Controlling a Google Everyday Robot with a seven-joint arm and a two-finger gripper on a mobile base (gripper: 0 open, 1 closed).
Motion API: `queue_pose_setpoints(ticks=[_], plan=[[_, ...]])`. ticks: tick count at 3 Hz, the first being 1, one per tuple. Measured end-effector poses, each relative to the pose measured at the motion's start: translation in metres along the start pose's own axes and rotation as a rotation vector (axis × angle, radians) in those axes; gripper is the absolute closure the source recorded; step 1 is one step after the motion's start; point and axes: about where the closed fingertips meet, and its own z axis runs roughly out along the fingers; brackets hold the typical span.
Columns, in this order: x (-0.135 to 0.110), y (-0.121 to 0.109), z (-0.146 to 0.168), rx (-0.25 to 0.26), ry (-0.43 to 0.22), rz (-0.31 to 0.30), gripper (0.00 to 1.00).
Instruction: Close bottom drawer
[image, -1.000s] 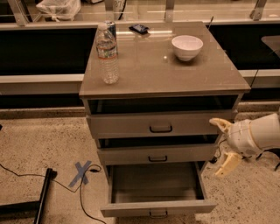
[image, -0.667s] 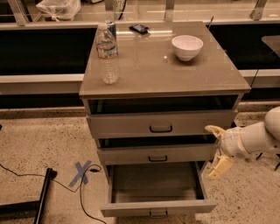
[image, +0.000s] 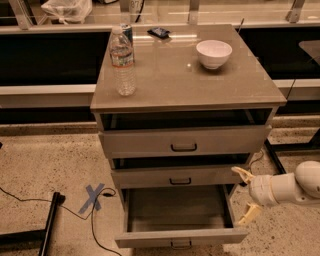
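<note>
The bottom drawer (image: 181, 236) is pulled far out of the grey-beige cabinet, showing its empty inside. Its narrow front panel has a small dark loop handle (image: 181, 244) at the lower edge of the view. My gripper (image: 246, 196) is to the right of the cabinet, level with the gap between the middle drawer (image: 180, 177) and the bottom one, just beside the bottom drawer's right wall. Its two pale fingers (image: 242, 173) are spread apart and hold nothing. The top drawer (image: 184, 141) stands slightly out.
On the cabinet top (image: 170, 75) stand a water bottle (image: 122, 62), a white bowl (image: 214, 53) and a small dark object (image: 159, 32). A blue tape X (image: 92, 197), a cable and a black bar (image: 50, 222) lie on the floor at left.
My gripper has moved down and to the left, closer to the right side of the open bottom drawer. The drawers have not moved.
</note>
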Motion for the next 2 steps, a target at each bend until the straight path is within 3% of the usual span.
queue_pose_setpoints(ticks=[1, 2], plan=[[0.006, 0.0, 0.009, -0.004, -0.002, -0.037, 0.0], [0.029, -0.007, 0.041, 0.01, 0.011, -0.012, 0.0]])
